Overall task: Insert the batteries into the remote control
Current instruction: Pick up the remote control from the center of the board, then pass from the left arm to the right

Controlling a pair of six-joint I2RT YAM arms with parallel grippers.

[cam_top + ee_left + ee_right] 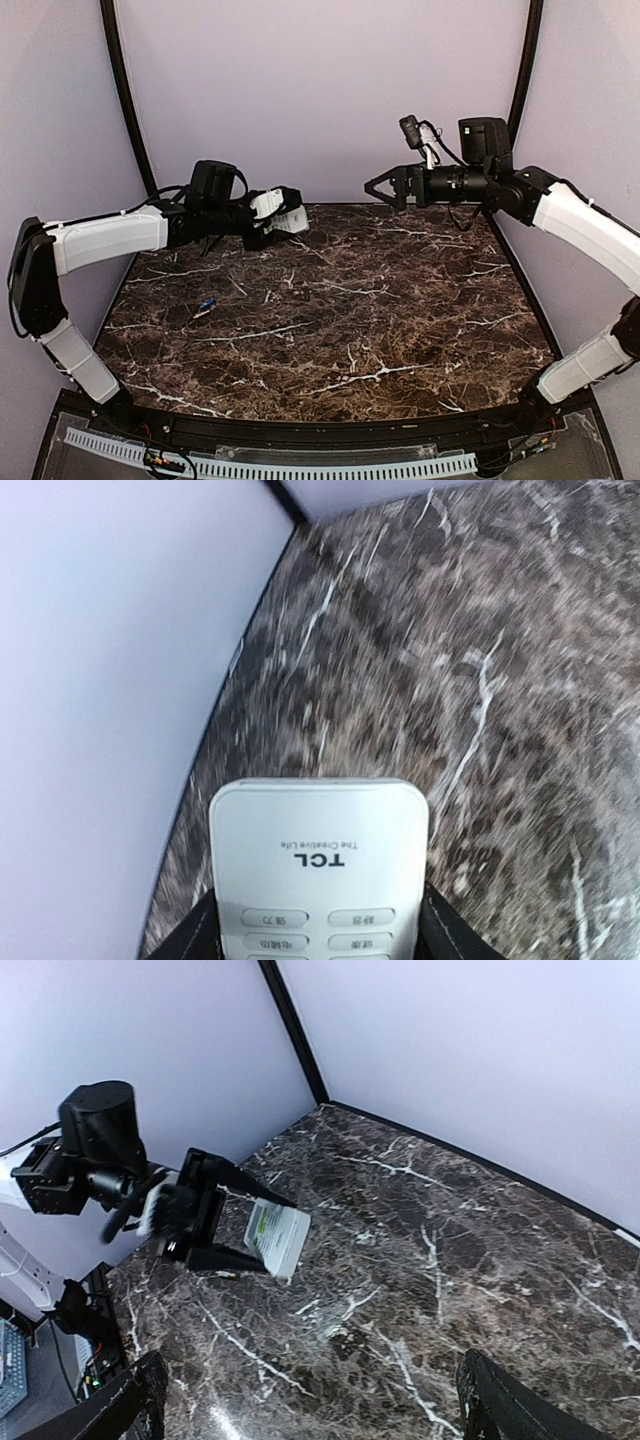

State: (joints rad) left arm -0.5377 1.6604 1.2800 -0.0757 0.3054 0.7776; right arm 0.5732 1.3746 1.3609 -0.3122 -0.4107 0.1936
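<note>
My left gripper (278,218) is shut on the white remote control (292,221) and holds it in the air over the far left of the table. In the left wrist view the remote (318,840) shows its button face and "TCL" print, clamped between my dark fingers (447,932). A small blue battery (207,305) lies on the table at the left, below and in front of the left arm. My right gripper (378,187) is open and empty, high over the far middle, pointing at the remote (277,1237). Its fingers (505,1405) stand wide apart.
The dark marble table (380,320) is ringed by pale walls and black corner posts (125,100). A black rim (300,425) runs along its near edge. The left arm's white link (105,240) reaches over the table's left edge.
</note>
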